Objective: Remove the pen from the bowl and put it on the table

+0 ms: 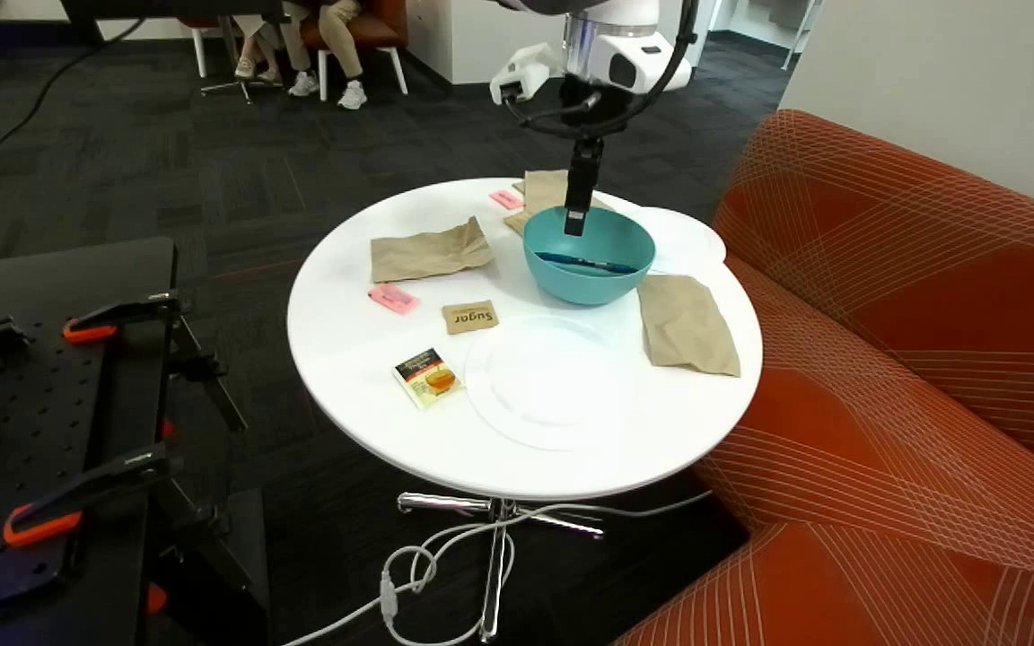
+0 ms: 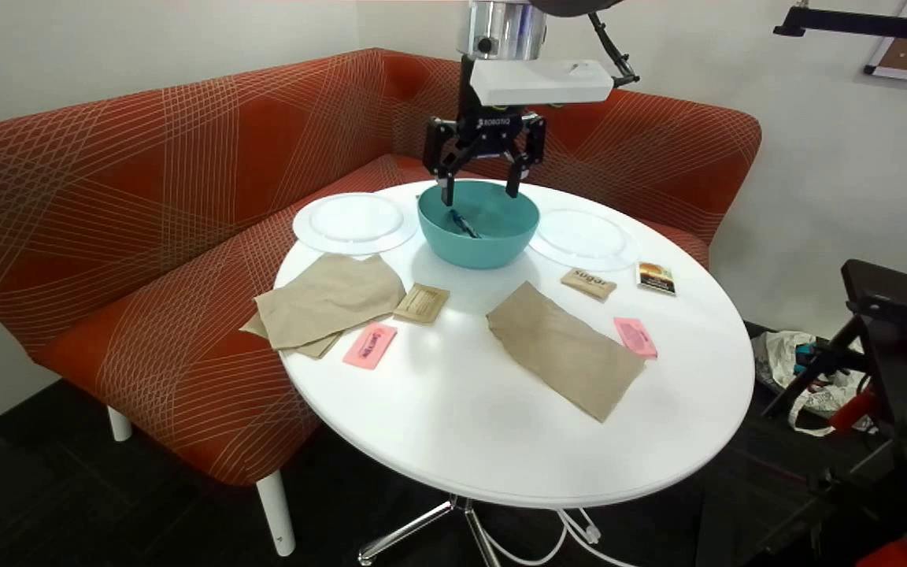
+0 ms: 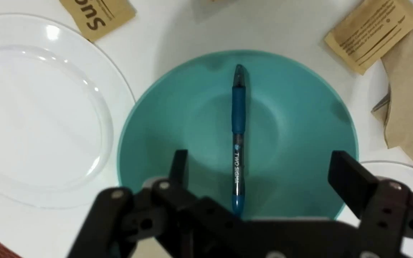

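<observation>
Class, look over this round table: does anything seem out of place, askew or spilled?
Yes. The pen lies inside the teal bowl, odd for a writing tool among plates and a sugar packet. A tan napkin also looks askew, seeming to jut past the edge of the table. No spill is visible.

2 plates [image 2: 355, 218] — 2 pink packets [image 2: 369, 346] — sofa [image 2: 241, 189]

Bowl [image 3: 299, 125], pen [image 3: 238, 143]: smooth, plastic-looking | plate [image 3: 41, 118]: glossy | table top [image 2: 461, 417]: smooth | table legs [image 1: 494, 583]: polished metal | napkin [image 2: 564, 346]: matt, creased paper | sofa [image 2: 186, 339]: cloth-covered
</observation>
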Tool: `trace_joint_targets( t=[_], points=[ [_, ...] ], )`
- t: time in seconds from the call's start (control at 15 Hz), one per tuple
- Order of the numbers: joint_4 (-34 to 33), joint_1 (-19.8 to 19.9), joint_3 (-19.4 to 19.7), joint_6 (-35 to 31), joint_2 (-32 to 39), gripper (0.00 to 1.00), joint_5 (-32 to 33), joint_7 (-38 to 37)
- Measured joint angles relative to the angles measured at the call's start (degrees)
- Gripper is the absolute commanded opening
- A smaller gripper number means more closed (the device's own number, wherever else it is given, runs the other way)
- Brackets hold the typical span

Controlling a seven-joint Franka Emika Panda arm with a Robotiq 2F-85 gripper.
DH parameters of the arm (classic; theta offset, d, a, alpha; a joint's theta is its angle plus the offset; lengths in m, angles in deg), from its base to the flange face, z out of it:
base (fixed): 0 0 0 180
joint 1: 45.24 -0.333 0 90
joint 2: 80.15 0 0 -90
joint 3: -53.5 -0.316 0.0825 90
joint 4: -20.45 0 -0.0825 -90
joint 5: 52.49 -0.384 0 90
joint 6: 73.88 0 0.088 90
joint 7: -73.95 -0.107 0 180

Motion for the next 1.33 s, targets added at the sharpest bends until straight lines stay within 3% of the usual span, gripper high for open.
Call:
trace_joint_targets(
  t=[0.47, 0.53, 0.73, 1.2, 1.33],
  points=[
    [-7.43, 0.17, 1.08, 1.44, 7.75, 1.0, -0.06, 0.0],
    [-8.37, 0.25, 1.13, 1.65, 8.76, 0.77, -0.1, 0.0],
    [-11.13, 0.55, 1.21, 2.56, 11.46, 0.59, -0.23, 0.0],
    [-15.19, 0.8, 1.45, 3.8, 14.5, 0.05, -0.52, 0.0],
    [-15.68, 0.8, 1.62, 3.85, 14.74, 0.0, -0.54, 0.0]
  ],
)
